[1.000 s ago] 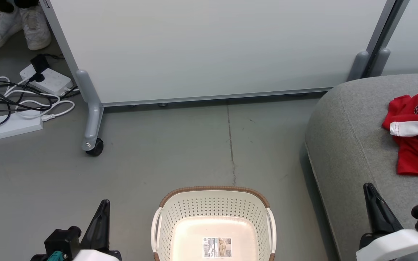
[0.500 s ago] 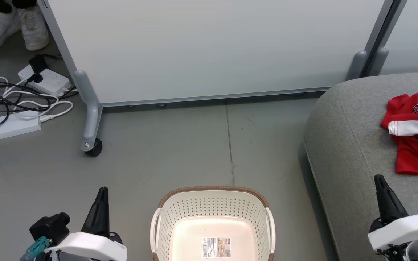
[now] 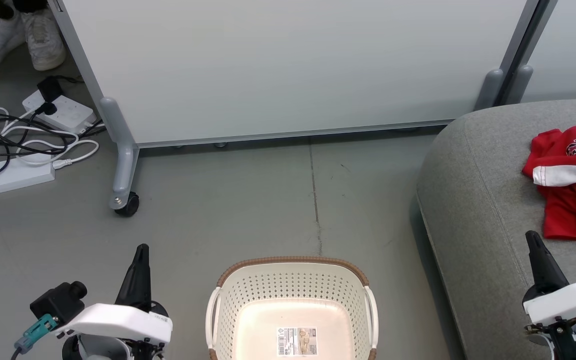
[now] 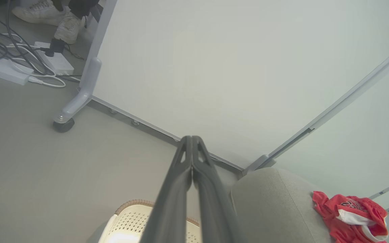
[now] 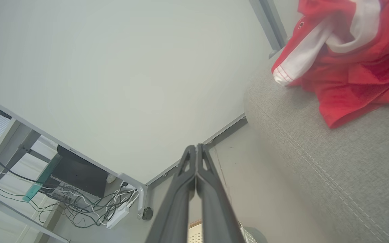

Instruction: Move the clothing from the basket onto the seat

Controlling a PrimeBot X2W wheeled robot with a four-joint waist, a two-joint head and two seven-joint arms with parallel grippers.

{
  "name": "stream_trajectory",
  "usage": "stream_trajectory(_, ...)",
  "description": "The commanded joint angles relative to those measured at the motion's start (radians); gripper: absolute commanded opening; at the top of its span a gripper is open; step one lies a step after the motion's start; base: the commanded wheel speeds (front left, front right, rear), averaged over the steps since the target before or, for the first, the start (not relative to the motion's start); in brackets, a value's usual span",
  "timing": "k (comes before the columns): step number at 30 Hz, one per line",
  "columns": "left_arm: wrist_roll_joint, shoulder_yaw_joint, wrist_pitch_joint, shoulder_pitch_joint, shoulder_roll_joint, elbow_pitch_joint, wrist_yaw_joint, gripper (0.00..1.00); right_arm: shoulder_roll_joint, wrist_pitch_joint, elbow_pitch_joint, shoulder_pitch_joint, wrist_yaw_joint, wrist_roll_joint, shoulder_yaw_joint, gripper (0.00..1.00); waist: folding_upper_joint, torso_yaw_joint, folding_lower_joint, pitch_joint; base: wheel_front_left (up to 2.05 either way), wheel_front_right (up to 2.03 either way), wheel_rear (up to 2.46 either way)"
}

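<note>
The red clothing (image 3: 570,185) with white stripe trim lies crumpled on the grey seat (image 3: 473,200) at the right; a printed number shows on it. The cream basket (image 3: 292,310) with a brown rim stands on the floor at the bottom centre, holding only its label sticker. My left gripper (image 3: 141,248) is shut, left of the basket, empty. My right gripper (image 3: 530,235) is shut over the seat's front part, just below the clothing and apart from it. In the wrist views the left gripper (image 4: 191,137) and right gripper (image 5: 196,145) show fingers pressed together; clothing (image 5: 343,57) lies at the right.
A white rolling partition (image 3: 288,70) stands behind, with a caster leg (image 3: 125,200) on the left. Power strips and tangled cables (image 3: 23,145) lie on the floor at far left. A person's white shoes (image 3: 13,35) show at the top left corner.
Both arms have reached out away from me, showing more white forearm, and the right gripper has shifted slightly right. The camera has turned a little, shifting the scene left.
</note>
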Motion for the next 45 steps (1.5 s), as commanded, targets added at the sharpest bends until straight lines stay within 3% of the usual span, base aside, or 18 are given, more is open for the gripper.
stream_trajectory(1, -0.038, 0.010, 0.002, -0.040, 0.002, -0.004, -0.009, 0.00, -0.014, 0.010, 0.003, -0.035, 0.000, 0.041, -0.012, 0.00, 0.0000, -0.001, 0.0000, 0.000, 0.00, 0.00, 0.00)
stream_trajectory(45, -0.503, 0.044, 0.046, -0.166, -0.053, 0.079, -0.092, 0.00, -0.042, 0.131, 0.179, -0.184, 0.001, 0.513, -0.105, 0.00, 0.0000, -0.016, 0.0000, 0.000, 0.00, 0.00, 0.00)
